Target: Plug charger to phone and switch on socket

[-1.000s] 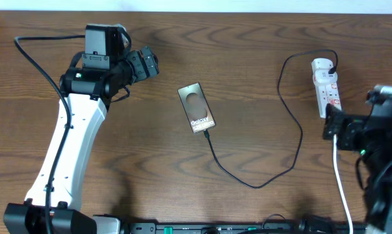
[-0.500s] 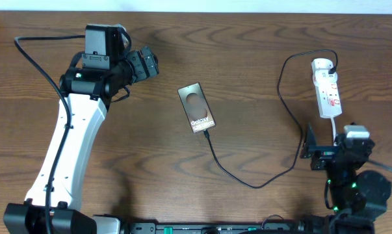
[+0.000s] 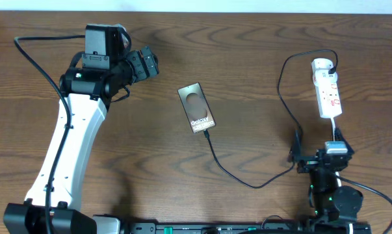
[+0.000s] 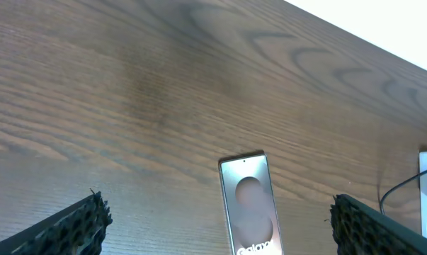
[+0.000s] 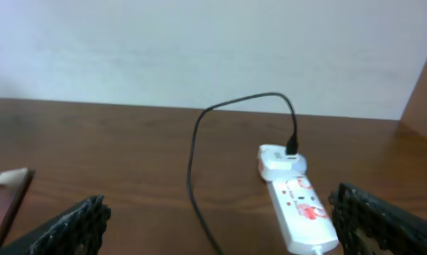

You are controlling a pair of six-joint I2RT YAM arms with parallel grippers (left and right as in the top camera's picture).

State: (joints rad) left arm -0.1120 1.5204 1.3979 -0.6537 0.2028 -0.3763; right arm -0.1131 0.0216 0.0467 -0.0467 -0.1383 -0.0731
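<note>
**A:** What is the left gripper [image 4: 224, 228] doing?

**B:** Its jaws stand wide with nothing in them. It hangs over the wooden table [image 3: 248, 39], up and to the left of the phone [image 3: 197, 108] and well apart from it. The wrist view looks down at the phone's top end.

**A:** And the right gripper [image 5: 224, 227]?

**B:** It is spread wide too and empty, on the near side of the power strip [image 3: 328, 91] and looking along it. It touches nothing.

**A:** Where's the charger cable [image 5: 190, 166]?

**B:** One end is plugged into the far end of the strip. From there it loops across the table, and its plug tip [image 3: 207, 134] sits right at the phone's lower edge.

**A:** So the phone is plugged in?

**B:** It looks that way from overhead, though I can't tell whether the tip is fully seated.

**A:** And the switch?

**B:** The red markings are too small to read as on or off. I'd say both halves of the task may be finished, with the arms standing clear, or the switch is the one thing left
</note>
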